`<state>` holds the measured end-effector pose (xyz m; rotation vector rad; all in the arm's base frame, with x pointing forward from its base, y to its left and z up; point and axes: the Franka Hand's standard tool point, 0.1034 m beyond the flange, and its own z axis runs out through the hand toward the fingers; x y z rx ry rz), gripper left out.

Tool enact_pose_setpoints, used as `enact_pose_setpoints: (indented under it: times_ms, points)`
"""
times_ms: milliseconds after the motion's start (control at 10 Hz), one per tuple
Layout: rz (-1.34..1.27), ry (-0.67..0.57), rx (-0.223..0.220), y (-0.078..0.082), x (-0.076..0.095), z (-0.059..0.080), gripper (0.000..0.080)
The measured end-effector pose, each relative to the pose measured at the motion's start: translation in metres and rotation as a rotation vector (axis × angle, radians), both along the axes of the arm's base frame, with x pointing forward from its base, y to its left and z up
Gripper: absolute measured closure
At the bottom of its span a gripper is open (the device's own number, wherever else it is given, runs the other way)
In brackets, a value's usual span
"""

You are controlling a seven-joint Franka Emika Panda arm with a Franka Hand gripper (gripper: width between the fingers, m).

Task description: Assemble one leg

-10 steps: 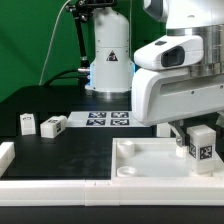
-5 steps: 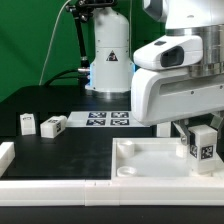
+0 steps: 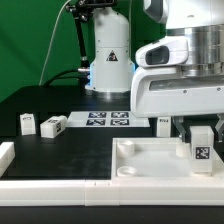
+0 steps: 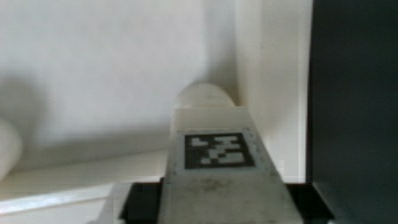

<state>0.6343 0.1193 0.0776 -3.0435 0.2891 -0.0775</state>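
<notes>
The hand [image 3: 199, 130] is closed on the leg [image 3: 201, 150], with a finger on each side of the block and its black-and-white tag facing the exterior camera. The leg stands upright in the plate's near right corner socket, towards the exterior view's right end.

In the wrist view the dark finger pads [image 4: 146, 198] clamp the leg [image 4: 219, 140] at its upper end, above the tag, and the hand [image 4: 219, 205] is centred on it. The leg's lower end sits in the plate's corner socket, close to the straight edge where the white surface meets the black worktop [image 4: 356, 100]. So the leg has little margin on that side before it would be off the plate. Part of a round socket [image 4: 7, 140] curves in on the other side of the leg.

In the exterior view the plate has a raised rim along its near and left edges, with a round socket [image 3: 127, 171] at the near left corner. To the left of the plate the black worktop [image 3: 70, 155] lies bare, a wide open stretch. Beyond it, a loose leg [image 3: 27, 123] and a second loose leg [image 3: 53, 125] sit near each other at the far left, well apart from the hand. The marker board [image 3: 108, 119] lies flat just to their right. A low white border [image 3: 50, 186] runs along the worktop's near edge.
</notes>
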Motion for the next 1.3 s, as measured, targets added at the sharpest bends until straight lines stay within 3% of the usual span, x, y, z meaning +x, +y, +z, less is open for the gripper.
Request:
enact_pose_setpoints:
  times_ms: [500,800,1000,1200,1300]
  points:
    - [-0.644,0.028,0.032,0.0002,-0.0002,-0.0006,0.0509]
    - [-0.833,0.046,0.053,-0.0007,0.0008,-0.0004,0.0509]
    - [-0.800,0.044,0.051,-0.0003,0.0005,-0.0010,0.0503]
    - [-0.664,0.051,0.032,-0.0016,0.0006,0.0006,0.0186]
    - [-0.586,0.062,0.023,0.0030,0.0003,0.0020,0.0186]
